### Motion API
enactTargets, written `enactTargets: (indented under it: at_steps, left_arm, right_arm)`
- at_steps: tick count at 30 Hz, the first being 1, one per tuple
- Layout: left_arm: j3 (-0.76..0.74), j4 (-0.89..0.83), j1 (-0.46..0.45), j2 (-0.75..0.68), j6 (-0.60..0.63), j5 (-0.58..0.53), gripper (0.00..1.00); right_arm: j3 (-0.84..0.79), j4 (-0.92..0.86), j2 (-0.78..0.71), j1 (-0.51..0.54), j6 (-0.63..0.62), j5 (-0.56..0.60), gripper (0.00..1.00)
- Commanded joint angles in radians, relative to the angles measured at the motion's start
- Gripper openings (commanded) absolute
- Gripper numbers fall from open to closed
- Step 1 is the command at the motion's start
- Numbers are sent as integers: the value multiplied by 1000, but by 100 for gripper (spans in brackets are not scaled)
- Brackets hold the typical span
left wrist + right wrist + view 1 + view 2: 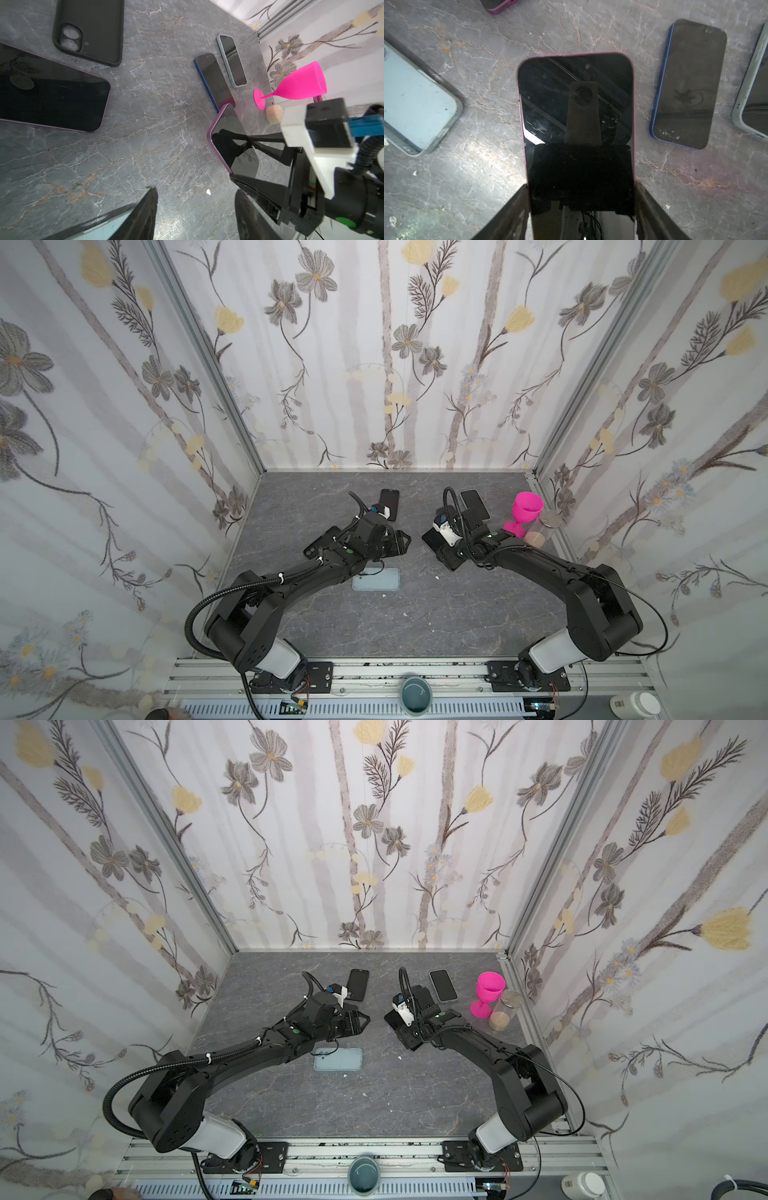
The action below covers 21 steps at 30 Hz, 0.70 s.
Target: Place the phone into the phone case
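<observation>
Two grippers: the left gripper [195,190] and the right gripper [580,187] face each other across the middle of the grey table [415,614].
Right gripper: its jaws are pressed on the two long edges of the phone [575,99], near one end, screen toward the wrist camera.
Phone: dark screen with a pink-purple rim, sticking out ahead of the right gripper's fingers [645,199]; in a top view it shows as a dark slab [430,540] under the wrist. Whether its far end touches the table cannot be told.
Left gripper: the jaws stand apart with only bare table between them; it holds nothing. In both top views it hangs just behind the pale blue case [376,578] [338,1058].
Pale blue case: flat on the table, hollow side up, empty, partly under the left arm in a top view; well apart from the held phone.
Black case: lies flat [89,31], camera cutout showing, beside the left arm [322,541].
Second phone: purple rim, screen up [52,99], behind the left gripper [357,984].
Blue phone: flat, screen up [689,87], just beside the held phone.
Cased phone: in a pale cover [443,986], next to the blue phone.
Pink goblet: upright [525,510] near the right wall, with a clear jar [540,531] touching or just beside it.
</observation>
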Motion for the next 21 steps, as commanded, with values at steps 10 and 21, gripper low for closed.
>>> enactTargets:
  at_steps: [10, 21]
  left_arm:
    - [35, -53, 49, -82, 60, 161, 56]
    - [30, -112, 109, -219, 84, 266, 51]
  right_arm:
    - [-28, 134, -139, 73, -94, -79, 52]
    - [1, 146, -210, 142, -157, -129, 52]
